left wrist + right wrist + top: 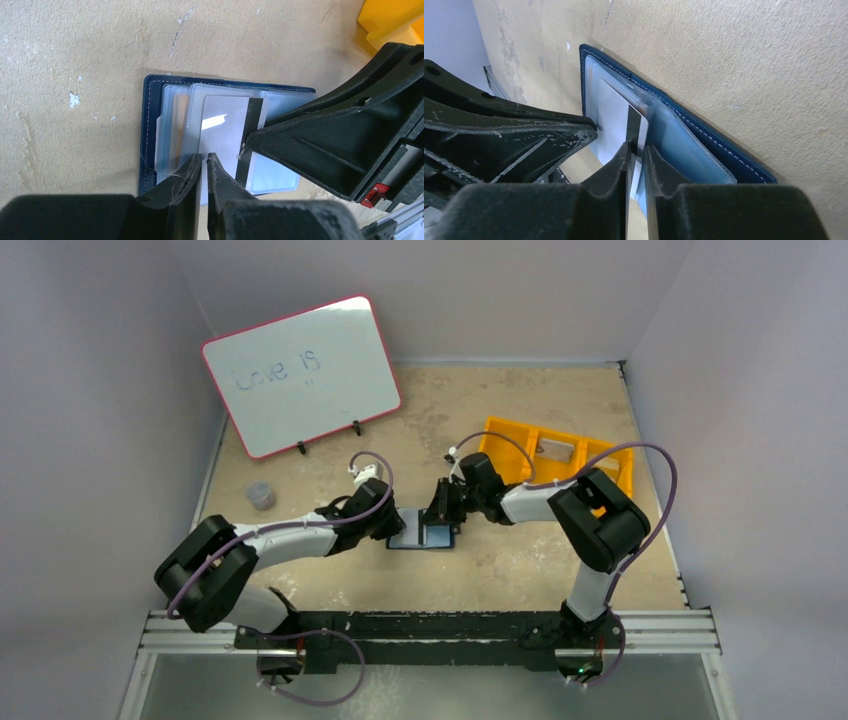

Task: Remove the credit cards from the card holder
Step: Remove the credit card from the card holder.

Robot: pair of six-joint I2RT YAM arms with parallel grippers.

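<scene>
The card holder [432, 537] lies open and flat on the table between my two arms, navy with pale see-through pockets [172, 130]. A whitish credit card with a dark stripe [225, 130] sticks partly out of a pocket, within the holder's near edge. My left gripper [204, 161] is shut on the card's plain end. My right gripper [636, 150] is shut on the card's striped edge [633, 125]. The two grippers' tips almost meet over the holder [704, 145]. Any other cards in the pockets are hidden.
An orange three-compartment tray [600, 455] stands at the back right, with a pale flat piece [558, 451] in its middle compartment. A whiteboard [300, 375] leans at the back left. A small grey cup [261, 495] stands behind my left arm.
</scene>
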